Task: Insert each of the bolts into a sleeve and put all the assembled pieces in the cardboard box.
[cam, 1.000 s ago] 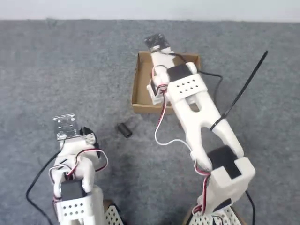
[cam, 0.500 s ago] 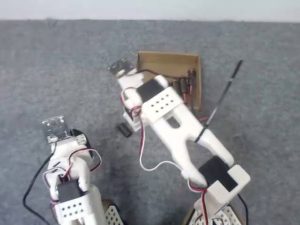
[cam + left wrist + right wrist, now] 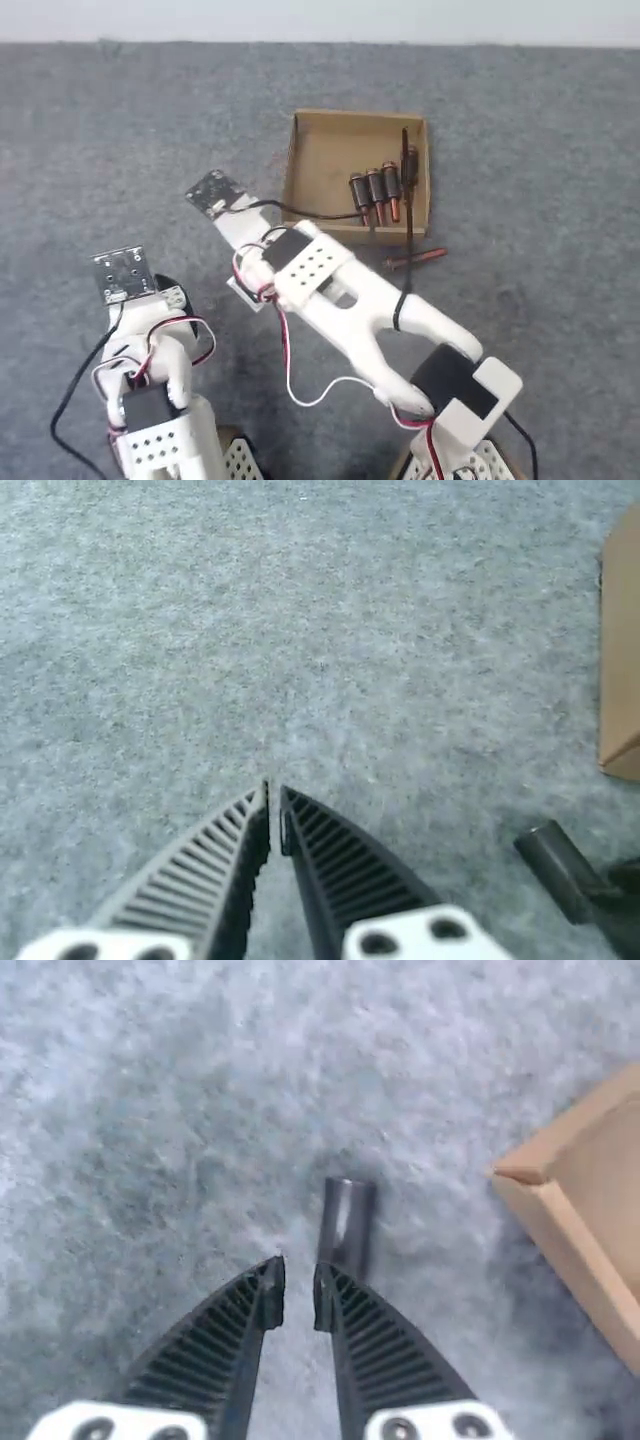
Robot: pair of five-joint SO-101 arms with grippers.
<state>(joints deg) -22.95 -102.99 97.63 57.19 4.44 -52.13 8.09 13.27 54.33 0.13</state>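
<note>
A black sleeve (image 3: 345, 1225) lies on the grey carpet just beyond the tips of my right gripper (image 3: 296, 1278), which is open by a narrow gap with nothing in it. The same sleeve (image 3: 555, 865) shows in the left wrist view. The right arm (image 3: 330, 290) covers it from above. The cardboard box (image 3: 330, 150) holds several assembled pieces (image 3: 380, 192) against its near wall. One loose bolt (image 3: 415, 258) lies on the carpet just in front of the box. My left gripper (image 3: 274, 795) is shut and empty, low over bare carpet at the near left.
A corner of the box (image 3: 560, 1210) stands close beside the sleeve. The left arm (image 3: 150, 370) stays at the near left. A black cable tie (image 3: 405, 180) on the right arm juts over the box. Grey carpet (image 3: 120, 150) spreads out to the far left.
The right arm has swung from over the box leftward and down to the sleeve, uncovering the pieces in the box. The left arm has swung slightly to the left.
</note>
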